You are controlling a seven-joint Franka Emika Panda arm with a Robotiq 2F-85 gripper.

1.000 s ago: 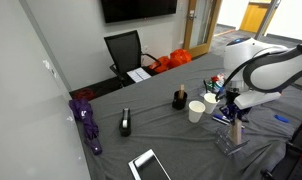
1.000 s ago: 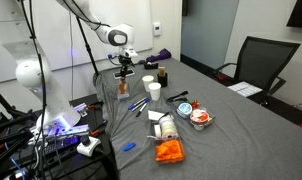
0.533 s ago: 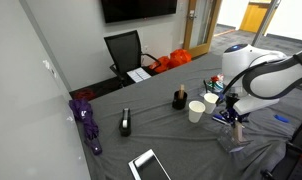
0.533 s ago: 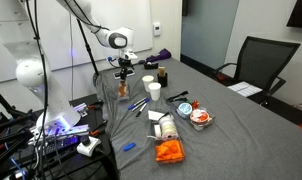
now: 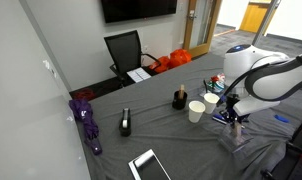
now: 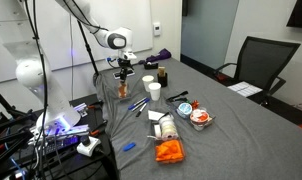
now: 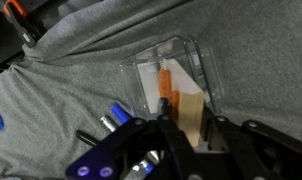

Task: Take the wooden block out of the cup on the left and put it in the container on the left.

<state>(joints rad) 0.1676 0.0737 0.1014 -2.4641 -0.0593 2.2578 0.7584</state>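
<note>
In the wrist view my gripper (image 7: pixel 189 128) is shut on the light-tan wooden block (image 7: pixel 187 112), which stands upright between the fingers. It hangs just above the clear plastic container (image 7: pixel 141 70). In both exterior views the gripper (image 5: pixel 234 113) (image 6: pixel 122 80) sits low over the container (image 6: pixel 115 97) at the table's edge. Two paper cups (image 5: pixel 196 111) (image 5: pixel 210 100) stand beside it, also seen in an exterior view (image 6: pixel 146 83).
Blue markers (image 7: pixel 116 116) lie beside the container. On the grey table are a black cup with wooden pieces in it, a black stapler-like item (image 5: pixel 125 123), a tablet (image 5: pixel 148 165), a purple umbrella (image 5: pixel 87 118), orange snacks (image 6: pixel 169 150) and a can (image 6: pixel 165 127). An office chair (image 5: pixel 124 50) stands behind.
The gripper with the block has lowered slightly toward the container over the last second; in the last half second almost nothing moved.
</note>
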